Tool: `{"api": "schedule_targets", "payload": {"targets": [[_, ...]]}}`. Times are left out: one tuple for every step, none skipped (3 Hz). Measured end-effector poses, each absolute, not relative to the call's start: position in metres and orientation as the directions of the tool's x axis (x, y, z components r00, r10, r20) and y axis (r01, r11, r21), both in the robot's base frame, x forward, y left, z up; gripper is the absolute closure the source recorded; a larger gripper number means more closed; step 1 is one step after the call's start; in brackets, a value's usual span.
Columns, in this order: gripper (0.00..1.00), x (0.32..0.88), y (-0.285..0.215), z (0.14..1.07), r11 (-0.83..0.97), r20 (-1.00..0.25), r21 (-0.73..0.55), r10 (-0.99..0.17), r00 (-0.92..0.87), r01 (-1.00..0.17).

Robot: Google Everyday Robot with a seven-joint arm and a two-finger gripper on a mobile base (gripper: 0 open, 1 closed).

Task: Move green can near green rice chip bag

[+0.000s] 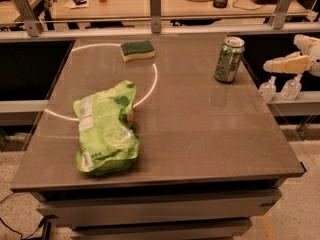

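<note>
While can (229, 59) stands upright near 1 o'clock corner of table (200, 134), bag (105, 129) lies crumpled at 8 o'clock, well apart from it. Flat sponge (137, 50) at 11 o'clock, near far edge. Off table's right edge, gripper (282, 64) hovers at 3 o'clock from can, near, not touching; wide open. Two small bottles (267, 89) on ledge just beneath gripper.

Upright green can (229, 59) back-right, crumpled green rice chip bag (106, 129) front-left — end effector (285, 64) right
</note>
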State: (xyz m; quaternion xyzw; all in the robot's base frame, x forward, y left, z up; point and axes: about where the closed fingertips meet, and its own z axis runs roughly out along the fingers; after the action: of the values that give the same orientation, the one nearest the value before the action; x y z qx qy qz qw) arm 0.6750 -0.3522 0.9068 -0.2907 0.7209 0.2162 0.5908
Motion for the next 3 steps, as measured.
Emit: {"api": "schedule_targets", "payload": {"targets": [[0.00, 0.670, -0.332, 0.904, 0.691, -0.981, 0.040, -0.112, -0.161, -0.722], [0.00, 0.659, -0.303, 0.901, 0.618, -0.979, 0.065, -0.113, -0.170, -0.783], [0.00, 0.652, -0.270, 0.888, 0.539, -0.974, 0.058, -0.156, -0.167, -0.841]]}}
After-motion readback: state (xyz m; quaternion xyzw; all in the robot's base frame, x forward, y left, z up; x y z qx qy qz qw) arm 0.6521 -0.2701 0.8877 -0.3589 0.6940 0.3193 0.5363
